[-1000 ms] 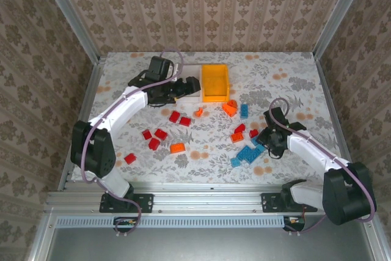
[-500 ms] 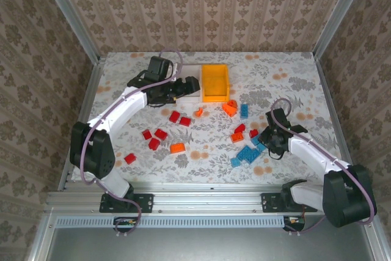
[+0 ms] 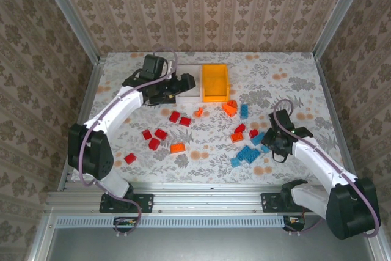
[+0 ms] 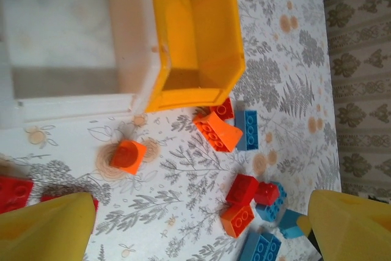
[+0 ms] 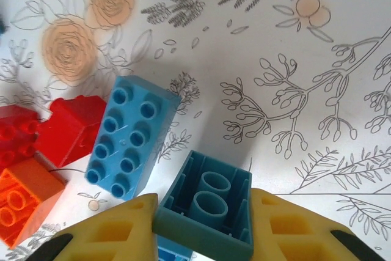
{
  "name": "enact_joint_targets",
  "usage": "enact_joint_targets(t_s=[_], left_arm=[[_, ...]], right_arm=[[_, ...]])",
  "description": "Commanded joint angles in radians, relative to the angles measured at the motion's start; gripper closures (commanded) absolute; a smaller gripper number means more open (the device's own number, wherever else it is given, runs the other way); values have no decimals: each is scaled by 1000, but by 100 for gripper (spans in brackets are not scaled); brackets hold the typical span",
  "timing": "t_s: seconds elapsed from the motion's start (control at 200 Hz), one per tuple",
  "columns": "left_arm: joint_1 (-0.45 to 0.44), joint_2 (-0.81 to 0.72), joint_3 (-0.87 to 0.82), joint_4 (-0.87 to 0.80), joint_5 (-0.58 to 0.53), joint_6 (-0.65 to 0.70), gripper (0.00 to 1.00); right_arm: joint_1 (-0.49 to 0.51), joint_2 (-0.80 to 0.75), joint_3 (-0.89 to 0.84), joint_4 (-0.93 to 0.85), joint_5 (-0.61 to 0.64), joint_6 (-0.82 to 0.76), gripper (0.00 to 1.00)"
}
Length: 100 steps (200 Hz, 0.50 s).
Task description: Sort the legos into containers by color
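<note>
Patterned wallpaper is being seen on the walls (image 3: 201, 10) enclosing a table (image 3: 293, 77) that is being covered by a floral cloth. Toward the far edge, left of centre, an orange-yellow bin (image 3: 215, 69) and a white bin (image 3: 197, 73) are being kept side by side, long walls touching. The left gripper (image 3: 187, 84) is being held above the near end of the white bin, its fingers (image 4: 52, 227) being spread wide with nothing between them. Red bricks (image 3: 160, 133) are being left scattered over the left-centre of the table, a lone red brick (image 3: 130, 158) lying apart toward the near left corner and a flat orange brick (image 3: 177, 148) lying just nearer than the group. Just in front of the orange-yellow bin, an orange wedge (image 4: 218, 131) is being flanked on one side by a blue brick (image 4: 247, 129). Right of centre, a mixed cluster (image 3: 247, 151) of red, orange and light blue bricks is being left near the right gripper (image 5: 203, 215). A small light blue brick (image 5: 211, 197) is being pinched there between the yellow fingers, hollow underside turned toward the wrist camera; whether it is being lifted clear of the cloth cannot be told. Just beside it, an eight-stud light blue brick (image 5: 131, 139) is lying studs up, a red piece (image 5: 76, 129) touching its side.
</note>
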Motion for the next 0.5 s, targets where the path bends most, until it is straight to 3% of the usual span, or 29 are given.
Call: enact_joint_targets(t_s=[0.0,0.09,0.225,0.365,0.495], left_arm=[[49,-39,-6,-13,3,14,7],[108,-40,-20,15,36,-22,6],[231,-24,-64,126,170,-155,6],[320,-14,-102,185,190,-227,6],[336,-2,-121,199,190,-257,5]], right_arm=[[8,-35,112,-61,41,-83,81],[9,2,228,-92,32,-150,83],[55,114,366,-19,12,-175,84],[171,351,544,72,20,-200,84],[231,601,763,136,-45,-258,83]])
